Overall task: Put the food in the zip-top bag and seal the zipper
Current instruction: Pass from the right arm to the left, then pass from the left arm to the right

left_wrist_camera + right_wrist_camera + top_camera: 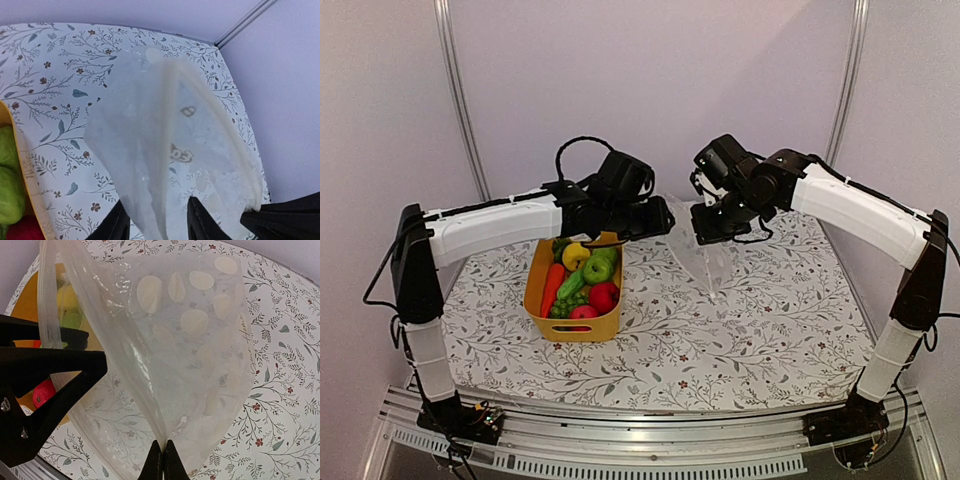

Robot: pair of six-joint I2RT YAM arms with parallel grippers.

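Clear zip-top bag (170,150) — print unreadable

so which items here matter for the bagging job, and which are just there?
Job:
bag, held up by right claw
zipper
food

Just there:
yellow tub holding the food
floral cloth

The zip-top bag (200,340) is clear plastic printed with white round dots. The tub (542,300) is yellow, and the food (582,280) in it shows an orange-red carrot (552,286), green pieces, a yellow piece and red ones. The tablecloth (740,330) is white with a grey-blue leafy vine pattern and small dark red flowers. The arms are white with black joints.
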